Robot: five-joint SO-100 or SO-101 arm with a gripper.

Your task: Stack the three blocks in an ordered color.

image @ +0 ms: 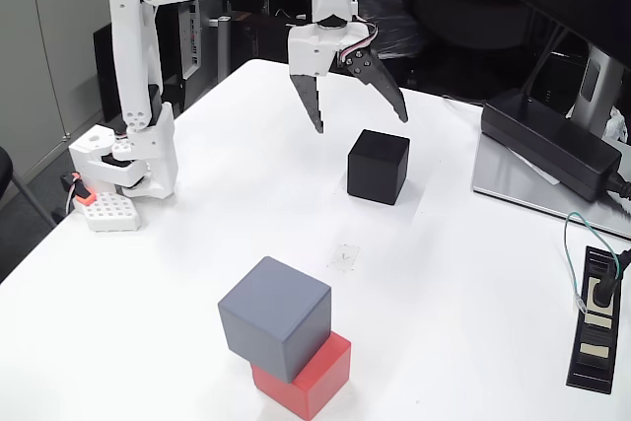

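Fixed view: my gripper hangs above the far middle of the white table, fingers spread wide with nothing between them. It sits just above and slightly left of the matte black cube, which stands alone on the table surface, upright and apart from everything else.

At the near edge, the matte grey cube rests on top of the matte red cube. The grey one is rotated and offset to the left of the red one, so part of it overhangs; the seating looks uneven, though it holds.

Assessment of progress: two of the three blocks are stacked, and the black cube is not yet placed. In my judgement the step in hand is the descent onto the black cube for a grasp. What remains is lifting it, carrying it to the near stack, and setting it on the grey cube. The skewed grey top offers a smaller footing, so placement will call for care.

To the far right lies a long black power brick, clear of the work.
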